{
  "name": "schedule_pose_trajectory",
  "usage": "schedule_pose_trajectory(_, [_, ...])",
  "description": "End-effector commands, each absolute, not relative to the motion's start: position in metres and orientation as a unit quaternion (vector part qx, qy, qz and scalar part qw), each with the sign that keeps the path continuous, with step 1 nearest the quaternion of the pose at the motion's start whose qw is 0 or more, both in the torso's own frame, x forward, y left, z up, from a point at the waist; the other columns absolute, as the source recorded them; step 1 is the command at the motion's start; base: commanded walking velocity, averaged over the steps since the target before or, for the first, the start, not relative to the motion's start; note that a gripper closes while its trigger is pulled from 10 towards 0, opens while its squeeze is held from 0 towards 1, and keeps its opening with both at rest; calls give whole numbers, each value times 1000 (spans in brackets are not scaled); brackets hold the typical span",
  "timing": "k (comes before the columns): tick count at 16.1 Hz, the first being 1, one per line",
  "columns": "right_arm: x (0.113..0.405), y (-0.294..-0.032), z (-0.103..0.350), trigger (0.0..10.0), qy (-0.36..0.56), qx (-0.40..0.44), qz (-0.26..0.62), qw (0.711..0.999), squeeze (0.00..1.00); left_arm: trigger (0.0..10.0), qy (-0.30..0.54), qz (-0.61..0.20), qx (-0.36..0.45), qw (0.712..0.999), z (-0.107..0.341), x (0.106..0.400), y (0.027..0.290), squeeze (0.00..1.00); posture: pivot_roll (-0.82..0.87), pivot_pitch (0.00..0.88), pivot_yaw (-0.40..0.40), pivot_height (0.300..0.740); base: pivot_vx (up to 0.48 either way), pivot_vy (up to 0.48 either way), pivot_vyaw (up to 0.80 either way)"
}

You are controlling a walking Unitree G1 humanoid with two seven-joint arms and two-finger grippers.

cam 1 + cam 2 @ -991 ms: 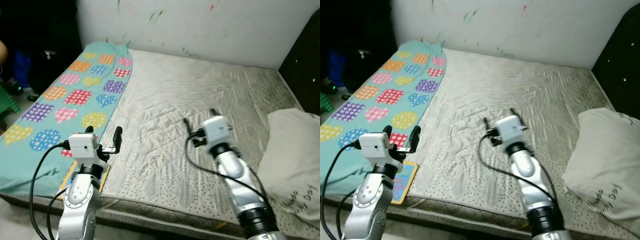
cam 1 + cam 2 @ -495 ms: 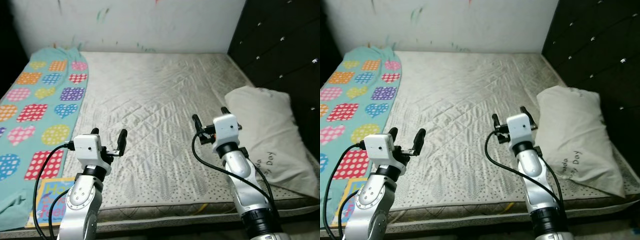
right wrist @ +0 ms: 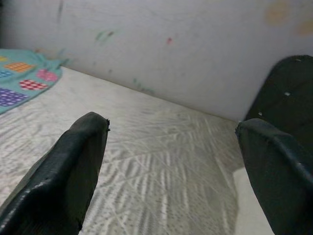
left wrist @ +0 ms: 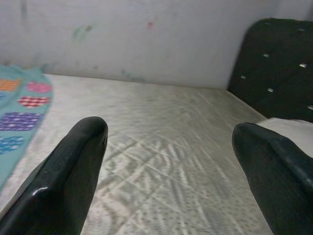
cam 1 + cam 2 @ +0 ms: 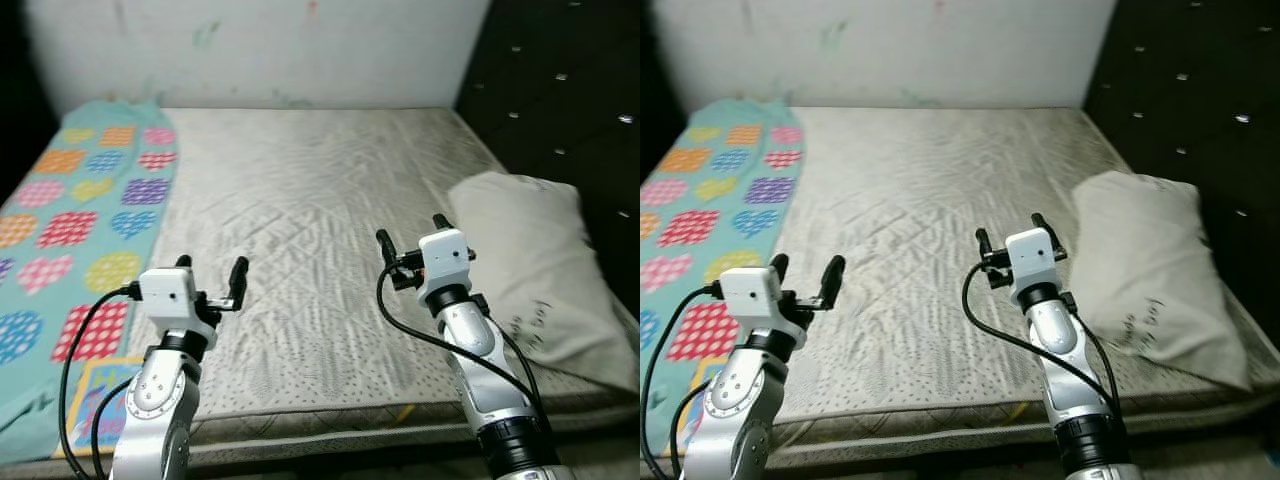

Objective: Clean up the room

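**Bed surveyed before tidying**

Both the left gripper [image 5: 210, 275] and right gripper [image 5: 411, 238] are held spread wide and empty above the mattress [image 5: 300, 190]. The pillow [image 5: 535, 265] should be approached squarely; the blanket [image 5: 75, 210] lies along the left edge.

Camera: swung toward the robot's right over the past second, most of it in the first half; slight further shift since. Mattress [image 5: 300, 210]: formerly seen at an angle from its left corner, now square-on. Heart-patterned teal blanket [image 5: 70, 215]: moved from the centre-left of the head views to the left edge, through the camera turn alone. Pillow [image 5: 535, 270]: earlier cut off at the right edge, now fully in frame beside the dark tufted headboard [image 5: 560, 90]. Left end effector [image 5: 210, 272] and right end effector [image 5: 412, 238]: both kept at about the same height over the mattress in the last half second, fingers spread as before.
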State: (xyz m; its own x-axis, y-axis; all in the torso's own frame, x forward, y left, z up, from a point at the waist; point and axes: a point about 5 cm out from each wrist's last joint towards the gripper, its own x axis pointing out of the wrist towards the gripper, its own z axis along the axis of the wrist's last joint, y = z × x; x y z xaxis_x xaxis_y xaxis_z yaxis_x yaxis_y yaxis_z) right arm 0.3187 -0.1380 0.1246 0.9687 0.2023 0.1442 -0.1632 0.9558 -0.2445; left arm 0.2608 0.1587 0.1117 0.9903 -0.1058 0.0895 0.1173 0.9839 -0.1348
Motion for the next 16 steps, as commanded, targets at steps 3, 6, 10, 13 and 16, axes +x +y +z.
schedule_pose_trajectory(3, [317, -143, 130, 10000, -94, -114, 85, 985, 0, 10000, -39, -67, -72, 994, 114, 263, 157, 0, -2, 0, -8, 740, 0, 0, -154])
schedule_pose_trajectory(6, [317, -140, 129, 10000, -93, -116, 94, 984, 0, 10000, -39, -73, -70, 994, 114, 263, 156, 0, 3, 0, -14, 740, 0, 0, 0])
schedule_pose_trajectory(10, [318, -137, 129, 10000, -93, -115, 100, 984, 0, 10000, -39, -75, -70, 994, 115, 263, 156, 0, 6, 0, -16, 740, 0, 303, 0])
schedule_pose_trajectory(13, [318, -137, 129, 10000, -93, -116, 100, 984, 0, 10000, -39, -77, -69, 994, 115, 264, 155, 0, 3, 0, -15, 740, 0, 314, 0])
schedule_pose_trajectory(16, [318, -138, 130, 10000, -93, -118, 99, 984, 0, 10000, -42, -78, -65, 994, 115, 264, 154, 0, -4, 0, -15, 740, 0, 207, 0])
